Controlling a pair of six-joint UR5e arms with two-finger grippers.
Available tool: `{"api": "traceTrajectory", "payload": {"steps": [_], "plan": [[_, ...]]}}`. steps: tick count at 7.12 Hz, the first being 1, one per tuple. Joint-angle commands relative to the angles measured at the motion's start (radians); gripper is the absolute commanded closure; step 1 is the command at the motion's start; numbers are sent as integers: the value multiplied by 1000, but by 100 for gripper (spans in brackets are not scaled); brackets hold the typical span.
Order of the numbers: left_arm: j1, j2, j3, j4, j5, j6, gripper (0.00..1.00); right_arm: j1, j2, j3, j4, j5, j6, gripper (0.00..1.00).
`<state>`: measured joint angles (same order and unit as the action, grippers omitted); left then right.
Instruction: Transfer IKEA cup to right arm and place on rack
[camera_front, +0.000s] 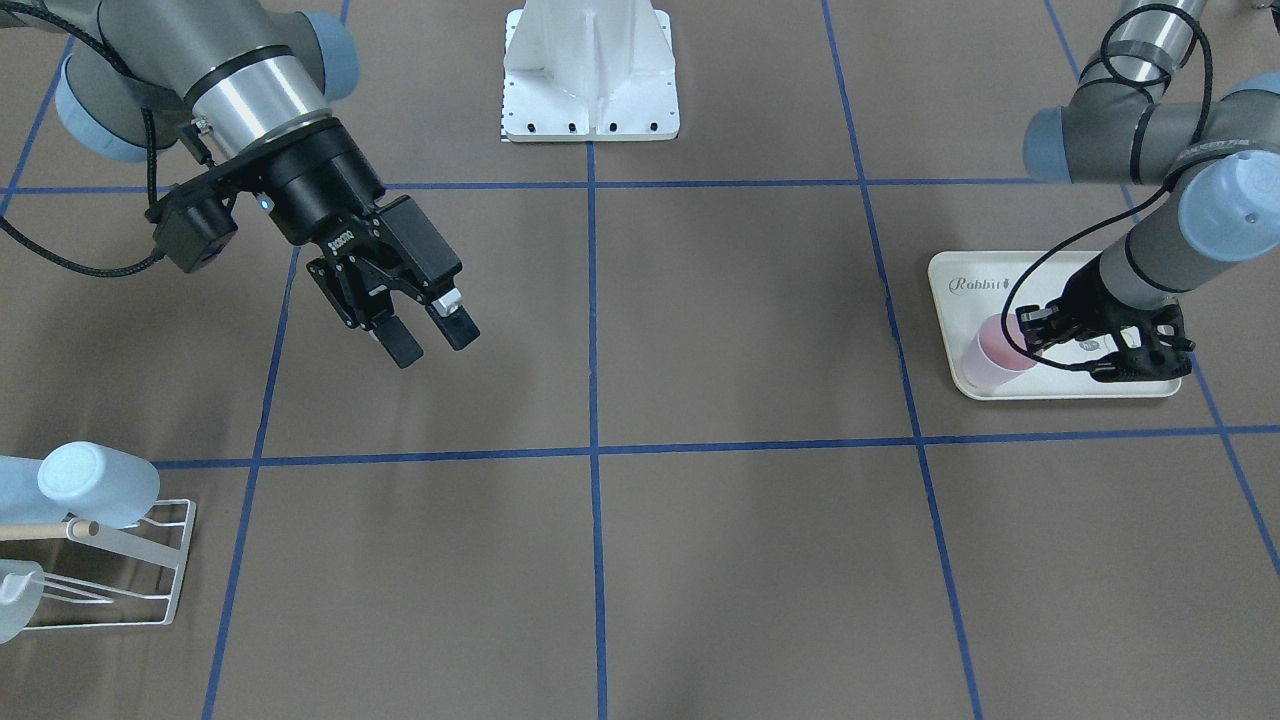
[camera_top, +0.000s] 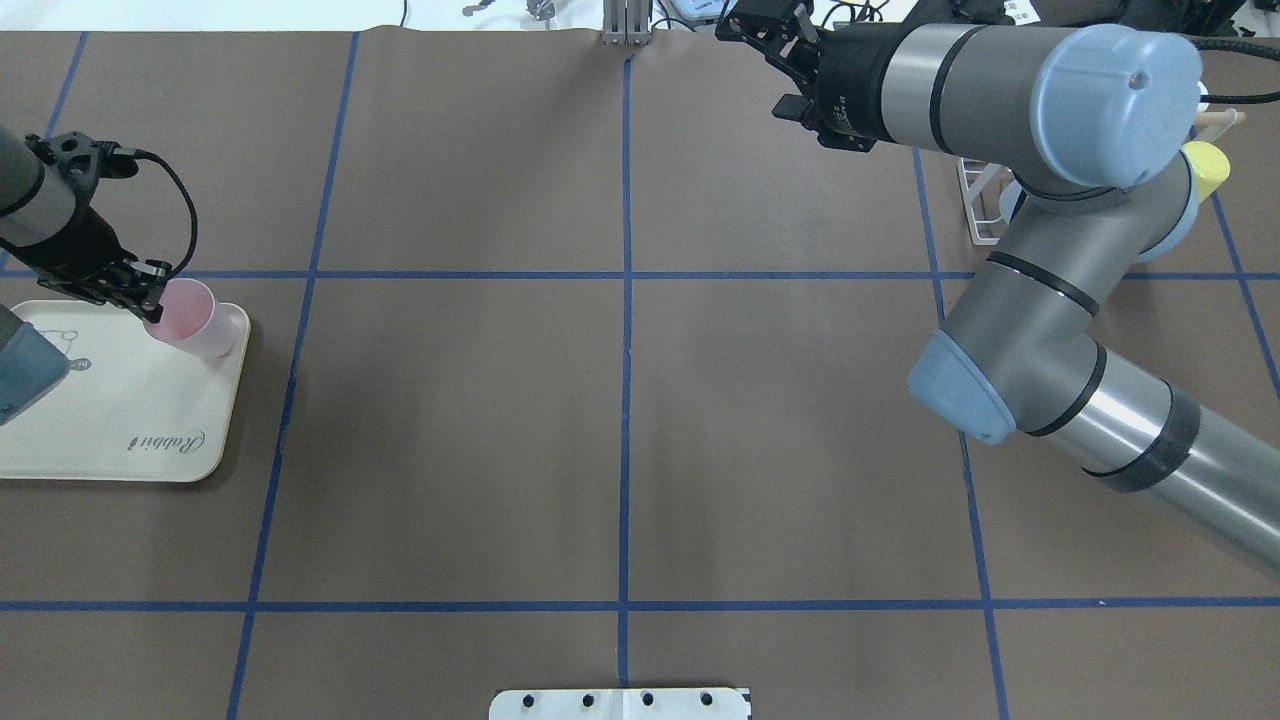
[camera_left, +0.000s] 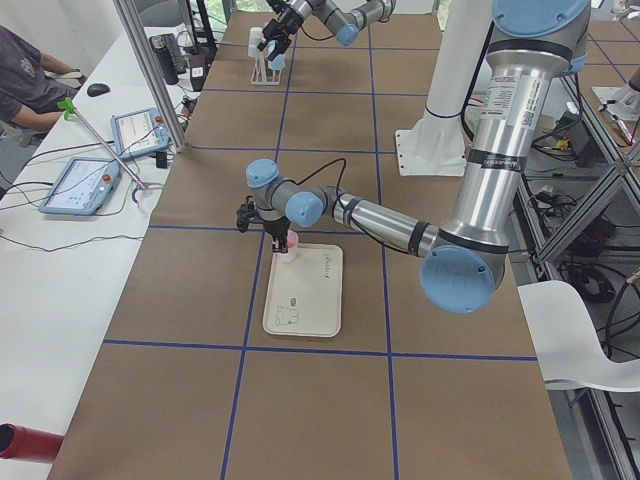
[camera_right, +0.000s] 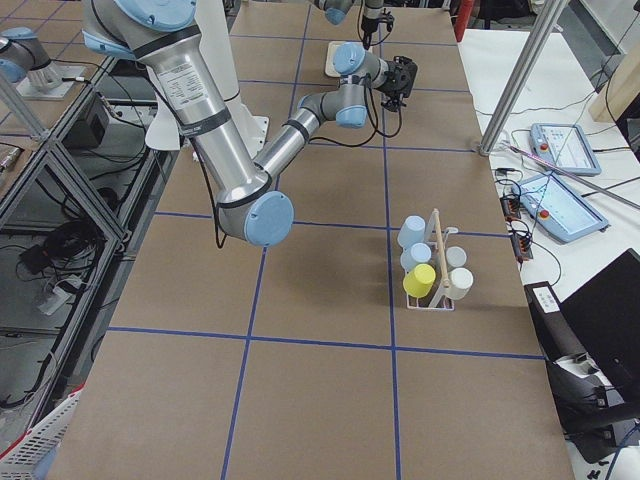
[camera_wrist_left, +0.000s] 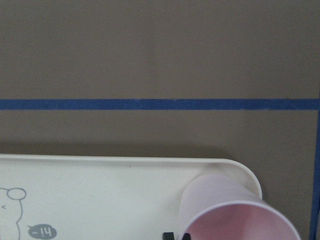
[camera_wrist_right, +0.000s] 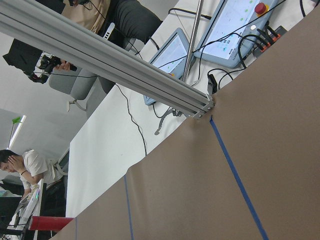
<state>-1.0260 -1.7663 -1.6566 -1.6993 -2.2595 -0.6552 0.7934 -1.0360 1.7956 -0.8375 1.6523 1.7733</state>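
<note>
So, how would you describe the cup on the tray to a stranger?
Find the cream tray marked Rabbit on the robot's left side. At its far inner corner the left gripper holds an upright pink cup by the rim. It is the only pink cup; the other cups sit on the rack.

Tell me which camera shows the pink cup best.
Overhead exterior: the pink cup shows nearly whole on the tray, left gripper at the cup's rim. Front-facing has it partly covered; left wrist crops it; exterior left shows it tiny; the rest, nothing.
</note>
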Motion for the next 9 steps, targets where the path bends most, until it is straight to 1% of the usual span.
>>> {"api": "traceTrajectory", "payload": {"steps": [1,2,3,4,5,6,7,8,9], "plan": [[-70,10,-46,13,-58,3,100,0,-3,-1,14,0,1,0],[-101,8,-81,44,-64,2,100,-2,-3,-1,20,0,5,0],[-132,-5,-139,125,-63,-10,100,-6,-3,-1,20,0,5,0],[-140,-18,-191,150,-61,-105,100,-9,-3,1,21,0,5,0],[-140,-71,-216,142,-55,-277,100,-16,-3,1,21,0,6,0],[-135,-123,-224,129,-13,-445,100,-22,-3,1,21,-2,6,0],[-105,-142,-223,31,56,-583,100,-26,1,1,21,-3,21,0],[-67,-131,-204,-119,123,-718,100,-28,2,4,23,-3,38,0],[-34,-130,-157,-264,170,-839,100,-29,7,4,21,-3,38,0]]}}
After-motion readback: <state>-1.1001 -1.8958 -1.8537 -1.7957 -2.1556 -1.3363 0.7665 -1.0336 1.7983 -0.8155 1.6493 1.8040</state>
